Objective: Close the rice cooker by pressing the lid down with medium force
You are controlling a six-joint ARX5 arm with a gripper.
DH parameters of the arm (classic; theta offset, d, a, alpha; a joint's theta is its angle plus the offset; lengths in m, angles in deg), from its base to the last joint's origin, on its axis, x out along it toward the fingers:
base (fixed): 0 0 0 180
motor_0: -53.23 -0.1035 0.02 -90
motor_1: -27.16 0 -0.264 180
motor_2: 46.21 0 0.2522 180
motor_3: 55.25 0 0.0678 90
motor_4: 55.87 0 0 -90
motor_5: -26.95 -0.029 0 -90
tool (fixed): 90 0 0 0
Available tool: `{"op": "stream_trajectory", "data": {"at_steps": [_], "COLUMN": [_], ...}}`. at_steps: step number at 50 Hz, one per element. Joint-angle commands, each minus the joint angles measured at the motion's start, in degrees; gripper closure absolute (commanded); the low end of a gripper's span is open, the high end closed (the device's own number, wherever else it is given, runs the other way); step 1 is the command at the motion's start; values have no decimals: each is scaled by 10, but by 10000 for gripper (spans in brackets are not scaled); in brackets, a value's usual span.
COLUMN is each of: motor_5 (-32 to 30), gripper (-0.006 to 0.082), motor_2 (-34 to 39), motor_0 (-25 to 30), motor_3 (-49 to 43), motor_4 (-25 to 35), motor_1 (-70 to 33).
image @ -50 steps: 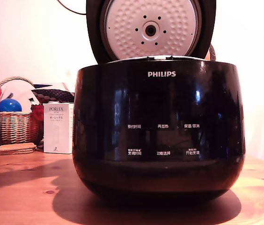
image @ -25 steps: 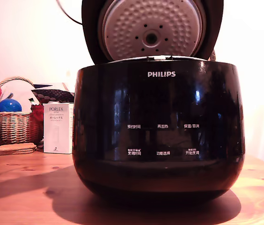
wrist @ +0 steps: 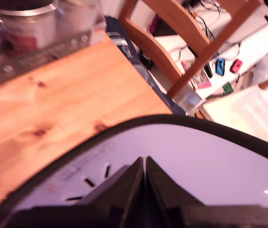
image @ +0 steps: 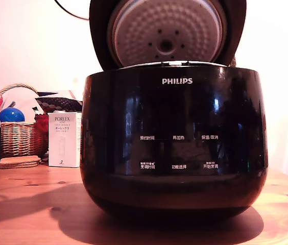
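The rice cooker (image: 173,143) stands on the wooden table (image: 21,204) and fills most of the exterior view, with its lid (image: 167,33) raised behind the rim and tilted forward, so that the white dimpled underside with its central hole faces the camera; the lid's upper edge is cut off by the frame. In the wrist view the gripper (wrist: 145,164) shows its two dark fingers pressed together with only a thin seam between them, holding nothing, and their tips rest against or just above the lid's outer face (wrist: 210,161), which appears there as a pale glossy curve with a dark rim; actual contact cannot be confirmed. The decisive relation is that the lid lies directly ahead of the fingertips, between the gripper and the pot, so a push along the fingers would, by judgement, swing it about the rear hinge toward the rim. The gripper and arm are hidden behind the lid in the exterior view, and the hinge and latch are not visible in either view. The wrist view is blurred, so the markings on the lid near the fingers cannot be read. At the exterior view's left stand a wicker basket (image: 16,138) and a white box (image: 65,140), well apart from the cooker's path.
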Motion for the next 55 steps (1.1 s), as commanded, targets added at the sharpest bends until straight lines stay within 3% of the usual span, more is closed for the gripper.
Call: {"op": "stream_trajectory", "data": {"at_steps": [1, 32, 55], "motor_5": [2, 3, 3], "gripper": [788, 788, 788], "motor_2": [21, 47, 65], "motor_0": [14, 75, 115], "motor_3": [0, -24, -73], "motor_4": [-5, -14, -57], "motor_1": [15, 42, 67]}}
